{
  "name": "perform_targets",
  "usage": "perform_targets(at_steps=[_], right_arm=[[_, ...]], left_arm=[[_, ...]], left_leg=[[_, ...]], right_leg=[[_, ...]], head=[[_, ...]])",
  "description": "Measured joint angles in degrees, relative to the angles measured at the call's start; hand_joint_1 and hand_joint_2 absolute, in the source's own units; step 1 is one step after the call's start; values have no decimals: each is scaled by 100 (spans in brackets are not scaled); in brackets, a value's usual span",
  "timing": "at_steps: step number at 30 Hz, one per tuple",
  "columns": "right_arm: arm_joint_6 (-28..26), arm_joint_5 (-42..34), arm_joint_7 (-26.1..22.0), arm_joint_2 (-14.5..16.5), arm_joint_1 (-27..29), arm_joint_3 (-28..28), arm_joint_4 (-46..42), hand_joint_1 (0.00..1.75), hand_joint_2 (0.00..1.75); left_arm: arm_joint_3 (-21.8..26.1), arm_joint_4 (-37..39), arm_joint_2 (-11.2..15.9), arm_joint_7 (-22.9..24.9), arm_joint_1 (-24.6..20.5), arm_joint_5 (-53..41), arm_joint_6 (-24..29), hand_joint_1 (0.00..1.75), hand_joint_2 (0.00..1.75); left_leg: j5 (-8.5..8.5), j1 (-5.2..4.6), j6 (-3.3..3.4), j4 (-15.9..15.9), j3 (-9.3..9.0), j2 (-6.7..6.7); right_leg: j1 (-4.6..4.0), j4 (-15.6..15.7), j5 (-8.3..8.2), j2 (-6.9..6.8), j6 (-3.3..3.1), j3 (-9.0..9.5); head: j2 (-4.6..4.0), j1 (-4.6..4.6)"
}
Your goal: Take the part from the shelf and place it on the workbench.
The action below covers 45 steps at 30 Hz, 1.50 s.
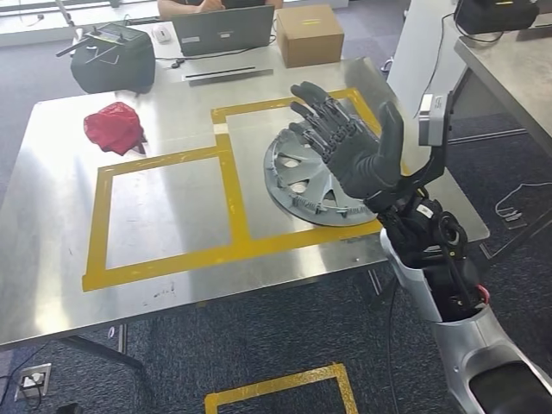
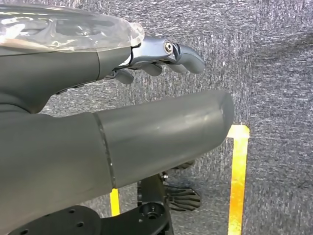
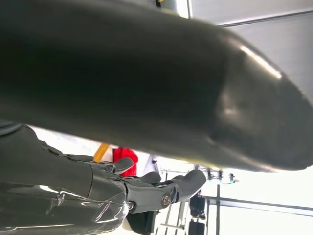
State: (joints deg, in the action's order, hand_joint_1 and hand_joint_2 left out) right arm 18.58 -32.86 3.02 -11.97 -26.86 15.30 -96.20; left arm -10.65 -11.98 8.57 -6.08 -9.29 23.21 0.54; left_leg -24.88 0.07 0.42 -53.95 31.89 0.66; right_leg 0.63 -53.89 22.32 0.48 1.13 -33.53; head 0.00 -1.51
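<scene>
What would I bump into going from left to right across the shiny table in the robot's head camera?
Red cloth → empty yellow tape square → grey wheel cover → the robot's right hand, open above the cover's right side.

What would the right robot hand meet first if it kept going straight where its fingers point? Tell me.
Probably nothing close: the right robot hand hovers open above the grey wheel cover, fingers aimed up-left across the metal workbench. Beyond lies bare tabletop, though its height is unclear.
</scene>
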Motion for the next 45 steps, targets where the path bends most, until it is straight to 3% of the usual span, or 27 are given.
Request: perform_targets(at_steps=[4, 6, 7, 9, 10, 11, 12, 15, 17, 19, 21, 22, 24, 26, 27, 28, 30, 32, 35, 36, 38, 40, 41, 42, 43, 45], right_arm=[[-10, -15, 0, 14, -6, -19, -2, 0, 0], [-8, -74, 10, 16, -11, -30, -3, 0, 0], [-6, -115, 23, 16, -7, -33, -4, 0, 0], [3, -194, 59, 16, 36, -33, -3, 0, 0], [11, -231, 69, 16, 70, -32, -3, 0, 0], [21, -262, 75, 16, 98, -31, -2, 0, 0], [32, -285, 72, 16, 115, -30, -2, 0, 0], [58, -309, 34, 16, 109, -27, 7, 0, 0], [70, -308, 4, 16, 105, -26, 27, 0, 0], [76, -308, -20, 16, 104, -25, 51, 0, 0], [77, -307, -39, 19, 93, -25, 67, 0, 0], [76, -304, -46, 21, 87, -25, 72, 0, 0], [79, -301, -56, 23, 87, -23, 87, 0, 0], [83, -299, -64, 23, 99, -19, 113, 0, 0], [86, -299, -69, 23, 104, -17, 125, 0, 0], [87, -299, -76, 23, 107, -18, 134, 0, 0], [93, -299, -93, 23, 108, -20, 140, 0, 0], [100, -299, -110, 23, 103, -25, 149, 0, 0], [111, -296, -139, 26, 100, -28, 170, 0, 0], [115, -292, -144, 28, 99, -30, 175, 0, 0], [119, -285, -144, 30, 96, -36, 183, 0, 0], [113, -293, -126, 30, 105, -35, 192, 0, 0], [109, -299, -113, 30, 113, -35, 199, 0, 0], [104, -306, -102, 30, 119, -35, 206, 0, 0], [102, -310, -97, 30, 120, -35, 210, 0, 0], [100, -310, -86, 30, 107, -36, 210, 0, 0]], left_arm=[[0, 2, 1, 5, -2, -6, 4, 0, 0], [1, 3, -1, 22, -7, -16, 5, 0, 0], [1, 4, -1, 33, -9, -20, 5, 0, 0], [0, 5, -2, 44, -6, -15, 5, 0, 0], [0, 8, -3, 46, 1, -8, 5, 0, 0], [-1, 10, -4, 46, 11, 2, 5, 0, 0], [0, 13, -7, 46, 19, 11, 5, 0, 0], [0, 16, -11, 46, 25, 22, 8, 0, 0], [0, 16, -7, 46, 22, 22, 14, 0, 0], [0, 18, -2, 46, 23, 21, 16, 0, 0], [0, 20, -2, 46, 18, 20, 16, 0, 0], [1, 20, -2, 46, 12, 17, 16, 0, 0], [1, 21, -1, 46, 4, 11, 16, 0, 0], [-1, 22, -2, 46, 7, 4, 15, 0, 0], [0, 22, -3, 46, 8, 2, 15, 0, 0], [-1, 22, -3, 46, 6, 1, 14, 0, 0], [0, 22, 2, 46, -9, -3, 14, 0, 0], [0, 22, 7, 46, -28, -5, 14, 0, 0], [1, 24, 7, 49, -28, -8, 14, 0, 0], [1, 24, 5, 51, -30, -10, 14, 0, 0], [1, 25, 1, 52, -32, -13, 14, 0, 0], [1, 25, -3, 52, -14, -13, 14, 0, 0], [1, 25, -7, 52, -3, -13, 14, 0, 0], [1, 26, -9, 52, 7, -13, 14, 0, 0], [1, 27, -12, 52, 16, -13, 14, 0, 0], [0, 30, -19, 52, 25, -13, 14, 0, 0]], left_leg=[[10, 9, 58, 4, -17, -2], [52, 50, 95, 78, -65, -16], [68, 72, 110, 110, -87, -25], [71, 73, 121, 116, -95, -31], [70, 75, 120, 112, -95, -31], [69, 78, 117, 106, -95, -30], [64, 85, 109, 96, -96, -27], [22, 103, 31, 27, -86, -7], [18, 89, -43, -20, -40, 5], [41, 89, -107, -28, -9, 10], [-76, 107, -160, -158, 48, -3], [-237, 112, -181, -386, 146, -12], [-678, 116, -212, -1168, 488, -27], [-912, 116, -217, -1767, 734, -28], [-870, 115, -206, -1746, 695, -28], [-729, 112, -185, -1462, 518, -28], [-407, 93, -129, -560, -14, -28], [-250, 57, -80, -42, -289, -25], [-158, 33, 12, 10, -261, -30], [-116, 40, 52, 22, -241, -37], [-31, 54, 118, 42, -174, -52], [35, 41, 146, 38, -83, -54], [65, 35, 146, 35, -40, -55], [92, 31, 143, 31, -3, -54], [114, 29, 135, 26, 25, -52], [145, 25, 111, 11, 60, -48]], right_leg=[[7, 17, -6, 1, 60, 21], [-1, -138, 129, -1, 102, -43], [-2, -396, 293, -3, 120, -153], [11, -1212, 692, -8, 152, -491], [20, -1564, 817, -8, 168, -634], [32, -1727, 837, -9, 182, -692], [47, -1640, 743, -12, 192, -632], [77, -473, 254, -10, 209, -19], [63, -101, 203, 3, 166, 176], [46, -96, 197, 6, 78, 169], [49, -67, 156, -12, -13, 161], [55, -48, 133, -28, -57, 149], [44, -41, 92, -53, -119, 94], [24, -43, 43, -65, -146, 19], [16, -43, 14, -66, -148, -17], [10, -44, -15, -66, -140, -46], [-5, -48, -68, -63, -107, -86], [-16, -49, -117, -61, -49, -105], [3, -34, -176, -58, 60, -120], [11, -102, -99, -56, 91, -155], [28, -616, 325, -52, 136, -344], [31, -1472, 847, -52, 171, -601], [31, -1764, 980, -52, 182, -650], [31, -1839, 994, -52, 183, -595], [30, -1656, 899, -53, 175, -415], [17, -784, 617, -51, 119, 175]], head=[[0, -1], [0, -24], [0, -50], [0, -103], [0, -123], [0, -139], [0, -153], [0, -210], [0, -227], [0, -202], [0, -162], [0, -126], [0, -45], [0, 0], [0, 9], [0, 15], [0, 25], [0, 8], [0, -9], [0, -12], [0, -55], [0, -116], [0, -134], [0, -147], [0, -164], [0, -210]])
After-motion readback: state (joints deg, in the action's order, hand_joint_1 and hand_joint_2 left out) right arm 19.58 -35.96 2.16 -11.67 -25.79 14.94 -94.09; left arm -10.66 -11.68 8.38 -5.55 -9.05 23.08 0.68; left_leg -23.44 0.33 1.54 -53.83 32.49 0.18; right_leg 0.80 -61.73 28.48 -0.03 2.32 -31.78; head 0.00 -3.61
